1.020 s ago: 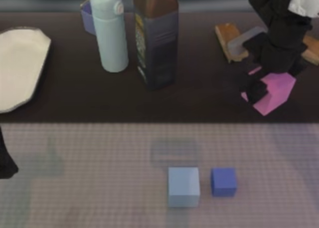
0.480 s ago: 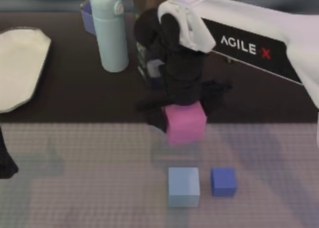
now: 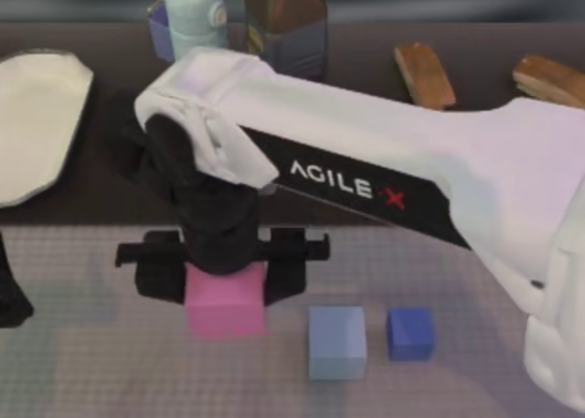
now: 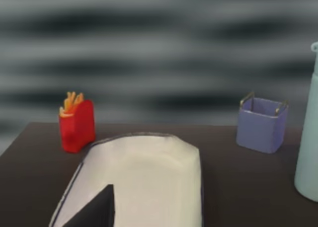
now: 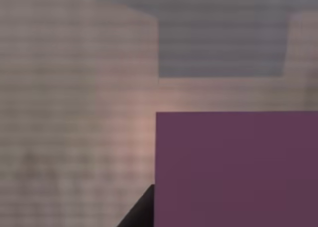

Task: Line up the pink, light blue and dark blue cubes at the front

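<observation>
The pink cube (image 3: 226, 310) is between the fingers of my right gripper (image 3: 224, 279), which is shut on it over the front grid surface (image 3: 110, 372). It sits just left of the light blue cube (image 3: 336, 342), with a gap between them. The small dark blue cube (image 3: 409, 333) stands right of the light blue one. I cannot tell whether the pink cube touches the surface. In the right wrist view the pink cube (image 5: 238, 167) fills the lower part beside one dark finger (image 5: 141, 212). My left gripper (image 3: 9, 299) is parked at the table's left edge.
On the dark brown back strip are a white plate (image 3: 37, 125), a pale blue bottle (image 3: 194, 16), a periwinkle cup (image 3: 157, 29), a dark brown bottle (image 3: 288, 25) and two wooden pieces (image 3: 422, 75). A red fries box (image 4: 77, 125) shows in the left wrist view.
My right arm carried the pink cube from the back right across the table to the front, down to the left of the light blue cube. The two blue cubes and left arm stayed still.
</observation>
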